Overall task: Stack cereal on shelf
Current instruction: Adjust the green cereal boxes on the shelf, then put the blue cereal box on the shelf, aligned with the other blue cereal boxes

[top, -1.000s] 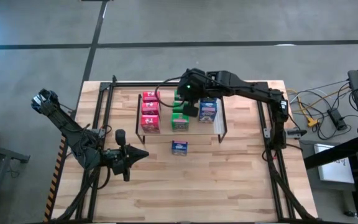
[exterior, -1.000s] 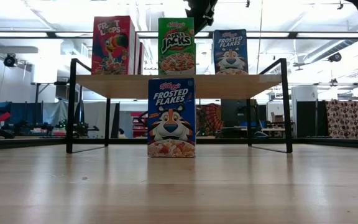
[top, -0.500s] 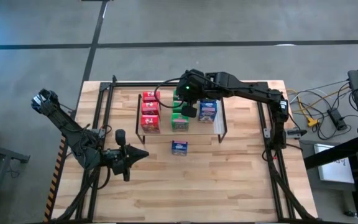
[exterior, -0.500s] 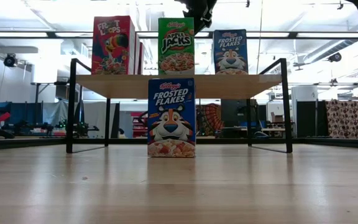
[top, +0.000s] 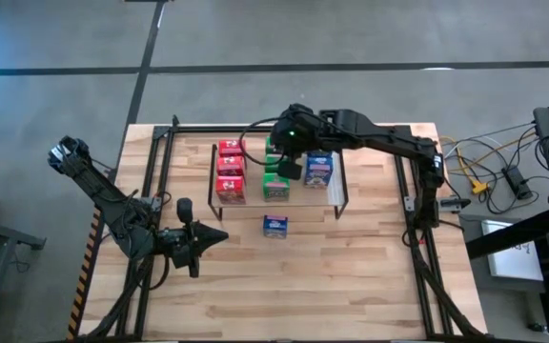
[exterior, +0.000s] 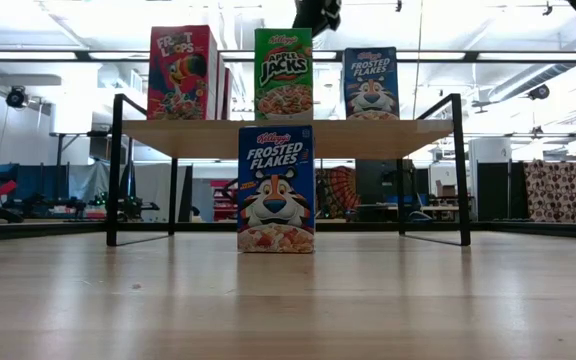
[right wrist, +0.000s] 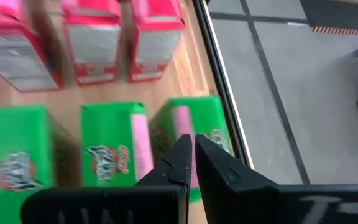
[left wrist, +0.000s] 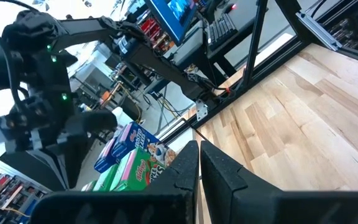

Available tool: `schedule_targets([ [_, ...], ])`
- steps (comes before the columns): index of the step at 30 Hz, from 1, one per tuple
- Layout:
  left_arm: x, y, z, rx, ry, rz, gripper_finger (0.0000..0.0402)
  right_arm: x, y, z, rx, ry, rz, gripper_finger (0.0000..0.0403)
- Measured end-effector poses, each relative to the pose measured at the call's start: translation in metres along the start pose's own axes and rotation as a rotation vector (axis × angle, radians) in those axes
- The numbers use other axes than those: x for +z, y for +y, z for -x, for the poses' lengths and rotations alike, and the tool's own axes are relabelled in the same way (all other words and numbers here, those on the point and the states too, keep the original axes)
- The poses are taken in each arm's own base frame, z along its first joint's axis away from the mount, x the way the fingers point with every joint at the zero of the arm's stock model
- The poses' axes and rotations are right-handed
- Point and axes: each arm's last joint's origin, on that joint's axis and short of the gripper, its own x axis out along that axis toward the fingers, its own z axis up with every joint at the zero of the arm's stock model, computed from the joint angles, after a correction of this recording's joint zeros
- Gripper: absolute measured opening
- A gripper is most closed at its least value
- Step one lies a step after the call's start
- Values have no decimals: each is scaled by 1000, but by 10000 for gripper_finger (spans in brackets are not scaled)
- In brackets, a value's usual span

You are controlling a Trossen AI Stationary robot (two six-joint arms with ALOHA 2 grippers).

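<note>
Right fingers (right wrist: pixel 189 163) closed above green boxes (right wrist: pixel 110 146) on shelf (top: pixel 339 195).

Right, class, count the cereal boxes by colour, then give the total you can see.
Red boxes: 3
Green boxes: 3
Blue boxes: 3 in view
Total: 9 in view

Shelf (top: pixel 343 195) stands at table (top: pixel 351 286) far centre, carrying three box rows. One box (top: pixel 274 226) stands alone on the table, near side of shelf.
</note>
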Motion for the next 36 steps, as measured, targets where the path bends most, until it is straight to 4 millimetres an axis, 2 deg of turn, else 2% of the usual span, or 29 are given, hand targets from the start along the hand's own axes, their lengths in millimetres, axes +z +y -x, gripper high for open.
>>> schedule_targets([
  [7,0,0,0,0,-1,1,0,10,25,23,81,-58,-1,13],
  [19,1,1,0,4,-6,37,0,7,103,55,239,-49,54,13],
  [29,2,1,0,7,-12,78,0,-16,169,73,153,-1,110,13],
  [36,2,1,0,8,-13,97,0,-38,210,73,113,24,108,13],
])
